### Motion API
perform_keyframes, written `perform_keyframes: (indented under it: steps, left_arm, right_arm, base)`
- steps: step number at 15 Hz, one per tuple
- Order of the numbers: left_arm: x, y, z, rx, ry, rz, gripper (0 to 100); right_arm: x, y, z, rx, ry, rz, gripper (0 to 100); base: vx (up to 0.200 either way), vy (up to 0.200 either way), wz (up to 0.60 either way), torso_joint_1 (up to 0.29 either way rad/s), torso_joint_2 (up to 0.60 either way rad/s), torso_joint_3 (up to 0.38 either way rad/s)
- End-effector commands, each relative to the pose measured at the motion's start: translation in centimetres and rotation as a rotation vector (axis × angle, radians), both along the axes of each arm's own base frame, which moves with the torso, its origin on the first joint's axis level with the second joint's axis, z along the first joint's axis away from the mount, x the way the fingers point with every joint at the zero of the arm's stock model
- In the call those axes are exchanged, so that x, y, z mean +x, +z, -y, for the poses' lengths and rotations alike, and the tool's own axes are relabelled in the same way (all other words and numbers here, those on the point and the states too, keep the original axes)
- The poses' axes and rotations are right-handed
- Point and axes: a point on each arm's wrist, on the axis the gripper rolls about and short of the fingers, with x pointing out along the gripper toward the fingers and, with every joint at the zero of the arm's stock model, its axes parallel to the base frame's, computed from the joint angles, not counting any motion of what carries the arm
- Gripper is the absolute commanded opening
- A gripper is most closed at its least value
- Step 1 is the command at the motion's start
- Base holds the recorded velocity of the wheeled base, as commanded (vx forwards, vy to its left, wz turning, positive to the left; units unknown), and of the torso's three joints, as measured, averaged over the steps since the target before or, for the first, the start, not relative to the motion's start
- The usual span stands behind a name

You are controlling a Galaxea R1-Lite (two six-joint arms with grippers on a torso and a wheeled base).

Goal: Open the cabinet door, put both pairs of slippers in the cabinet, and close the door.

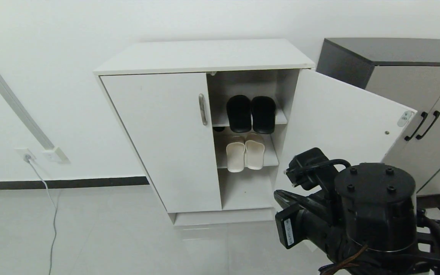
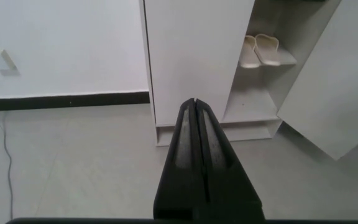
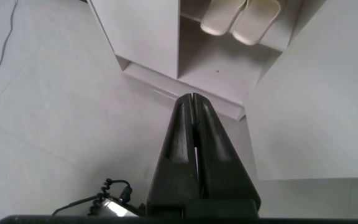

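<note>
The white cabinet [image 1: 204, 57] stands against the wall with its right door [image 1: 338, 126] swung wide open and its left door [image 1: 162, 141] closed. A black pair of slippers [image 1: 250, 114] lies on the upper shelf. A white pair of slippers [image 1: 245, 152] lies on the shelf below, also seen in the wrist views [image 2: 260, 51] [image 3: 238, 15]. My left gripper [image 2: 194, 102] is shut and empty, held over the floor in front of the cabinet. My right gripper [image 3: 194, 99] is shut and empty too, low before the open compartment, beside the open door [image 3: 328, 106].
A dark grey cabinet [image 1: 414, 95] with black handles stands right behind the open door. A wall socket with a cable [image 1: 25, 154] is at the left. Bare tiled floor [image 1: 90, 229] stretches in front of the cabinet.
</note>
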Motion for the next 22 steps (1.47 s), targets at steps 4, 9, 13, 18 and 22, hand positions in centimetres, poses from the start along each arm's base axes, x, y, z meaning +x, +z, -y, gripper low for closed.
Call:
perform_keyframes:
  steps: [4, 9, 13, 18, 22]
  left_arm:
    - [0.0, 0.0, 0.0, -0.001, 0.0, -0.002, 0]
    - [0.0, 0.0, 0.0, 0.002, 0.0, -0.002, 0]
    - [0.0, 0.0, 0.0, 0.002, -0.001, -0.002, 0]
    - [0.0, 0.0, 0.0, 0.004, -0.001, -0.002, 0]
    - [0.0, 0.0, 0.0, 0.015, -0.001, -0.002, 0]
  right_arm:
    - [-0.1, -0.3, 0.2, -0.004, 0.0, -0.007, 0]
    - [0.4, -0.2, 0.3, -0.003, -0.018, -0.005, 0]
    - [0.5, -0.3, 0.4, -0.004, -0.022, -0.007, 0]
    - [0.6, -0.5, 0.5, -0.007, -0.027, -0.012, 0]
    - [1.0, -0.4, 0.7, -0.002, -0.043, -0.01, 0]
  base:
    - [0.0, 0.0, 0.0, 0.155, -0.48, -0.326]
    - [0.0, 0.0, 0.0, 0.192, -0.5, -0.319]
    - [0.0, 0.0, 0.0, 0.222, -0.53, -0.315]
    - [0.0, 0.0, 0.0, 0.248, -0.58, -0.33]
    - [0.0, 0.0, 0.0, 0.238, -0.53, -0.294]
